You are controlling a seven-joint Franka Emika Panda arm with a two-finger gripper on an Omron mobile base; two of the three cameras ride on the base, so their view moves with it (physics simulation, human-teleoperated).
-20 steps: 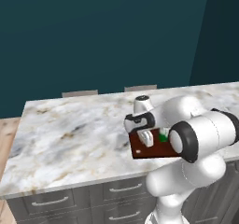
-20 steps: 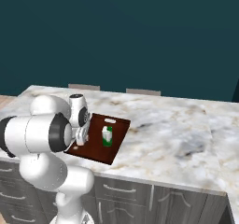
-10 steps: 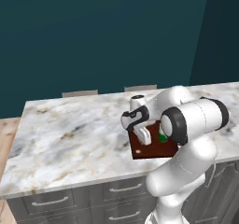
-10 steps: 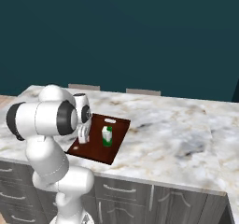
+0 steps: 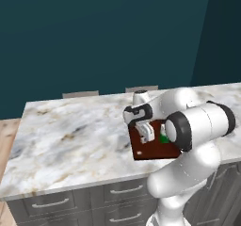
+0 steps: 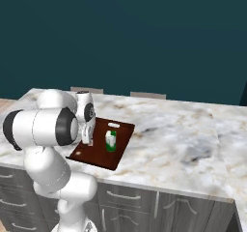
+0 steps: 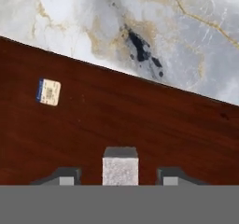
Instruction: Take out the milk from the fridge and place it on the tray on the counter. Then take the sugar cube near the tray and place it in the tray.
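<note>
Reddish-brown wooden tray (image 6: pixel 123 138), flat and rectangular with a slot handle, lies on the marbled stone surface (image 6: pixel 193 134). A green-and-white milk carton (image 6: pixel 111 141) stands upright on it. The gripper (image 7: pixel 120 177) hangs over the tray, released, its fingers apart either side of a tiny matte sugar cube (image 7: pixel 120 170) resting on the wood. Both placements look done; next, lift straight clear
</note>
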